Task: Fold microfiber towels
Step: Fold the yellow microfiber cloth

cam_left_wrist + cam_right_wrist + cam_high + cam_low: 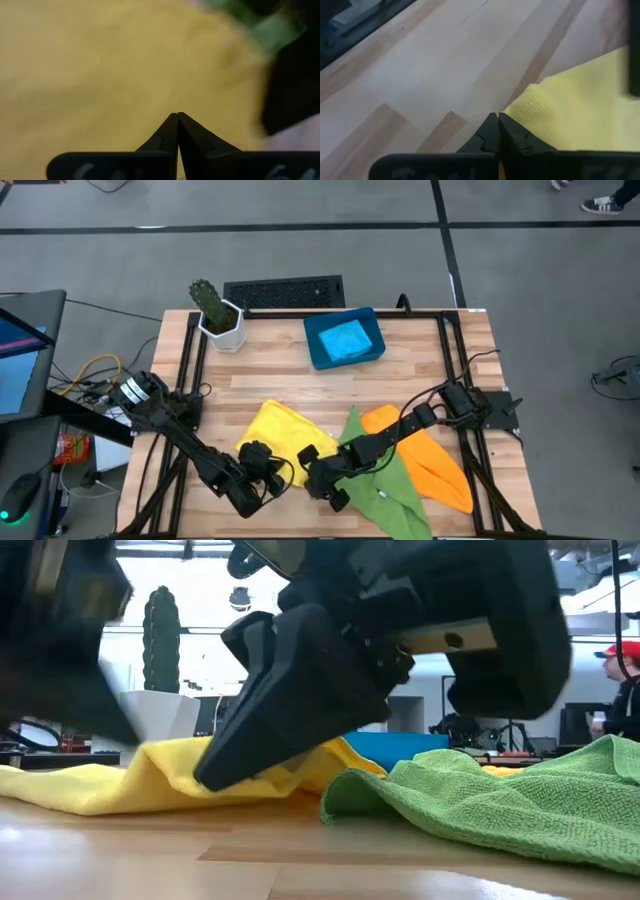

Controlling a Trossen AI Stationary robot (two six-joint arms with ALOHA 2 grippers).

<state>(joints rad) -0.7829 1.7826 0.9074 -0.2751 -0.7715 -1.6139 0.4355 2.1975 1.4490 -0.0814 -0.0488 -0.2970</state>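
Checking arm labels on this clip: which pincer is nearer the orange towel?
Right. The right pincer sits at the yellow towel's edge, just across the green towel from the orange towel; the left pincer is farther off.

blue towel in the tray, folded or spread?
Folded: the light blue towel sits as a compact rectangle inside the dark-blue tray, within its rim.

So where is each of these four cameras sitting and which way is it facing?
High: overhead, straight down on the table; both arms show.
Low: at tabletop height, level across the green towel; a dark gripper looms close.
Left wrist: over the yellow towel; left gripper shut.
Right wrist: at the towel's edge; right gripper shut.
Shared: all show the yellow towel.
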